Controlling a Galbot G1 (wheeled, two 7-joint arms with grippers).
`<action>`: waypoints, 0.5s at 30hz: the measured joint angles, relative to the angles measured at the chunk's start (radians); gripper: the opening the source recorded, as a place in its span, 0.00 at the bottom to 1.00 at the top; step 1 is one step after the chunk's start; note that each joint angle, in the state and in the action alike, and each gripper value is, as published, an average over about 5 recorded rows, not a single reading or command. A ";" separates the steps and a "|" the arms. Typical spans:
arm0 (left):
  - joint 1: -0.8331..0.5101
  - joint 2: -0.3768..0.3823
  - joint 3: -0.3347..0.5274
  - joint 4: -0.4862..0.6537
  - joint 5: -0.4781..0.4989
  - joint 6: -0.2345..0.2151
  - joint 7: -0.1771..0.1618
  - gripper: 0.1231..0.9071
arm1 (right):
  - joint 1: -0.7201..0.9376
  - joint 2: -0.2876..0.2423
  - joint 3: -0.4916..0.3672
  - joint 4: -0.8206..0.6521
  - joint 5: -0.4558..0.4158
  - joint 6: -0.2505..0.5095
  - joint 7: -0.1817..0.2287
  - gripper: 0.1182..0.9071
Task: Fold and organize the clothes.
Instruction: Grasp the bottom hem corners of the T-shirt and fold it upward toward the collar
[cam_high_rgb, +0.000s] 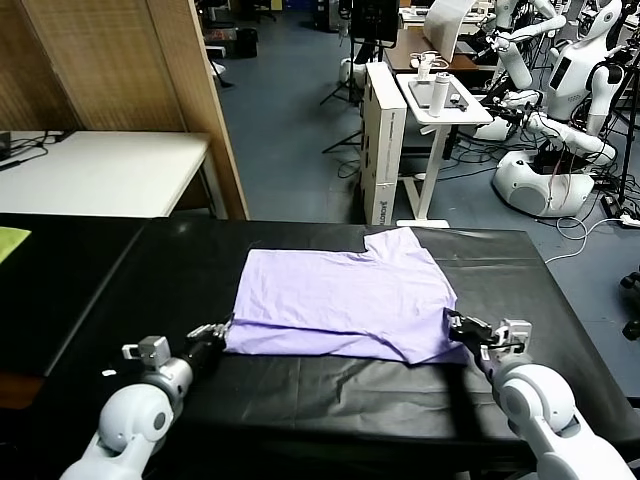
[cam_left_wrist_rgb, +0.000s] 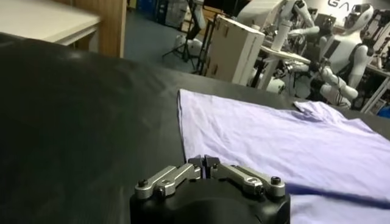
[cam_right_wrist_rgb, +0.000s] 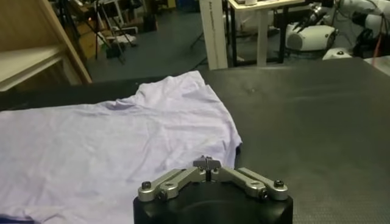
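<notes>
Pale lavender, the thin short-sleeved T-shirt (cam_high_rgb: 343, 300) lies folded flat on the black-covered table (cam_high_rgb: 180, 270), one sleeve at the far right. In the head view the left gripper (cam_high_rgb: 222, 328) pinches the shirt's near left corner, and the right gripper (cam_high_rgb: 457, 324) pinches its near right corner. The left wrist view shows that gripper's fingertips (cam_left_wrist_rgb: 204, 163) closed together at the fabric edge. The right wrist view shows its own fingertips (cam_right_wrist_rgb: 207, 163) likewise closed at the shoulder end.
</notes>
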 joint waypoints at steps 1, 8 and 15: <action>-0.001 0.001 -0.001 0.000 0.000 -0.001 0.000 0.10 | 0.001 0.000 0.000 0.000 0.001 0.001 0.000 0.03; -0.008 -0.005 -0.003 0.003 0.004 -0.004 -0.002 0.11 | -0.019 -0.011 0.026 0.030 0.024 -0.009 -0.022 0.17; 0.009 -0.017 -0.020 -0.020 0.017 -0.001 -0.012 0.48 | -0.111 -0.038 0.102 0.127 0.038 -0.036 -0.047 0.67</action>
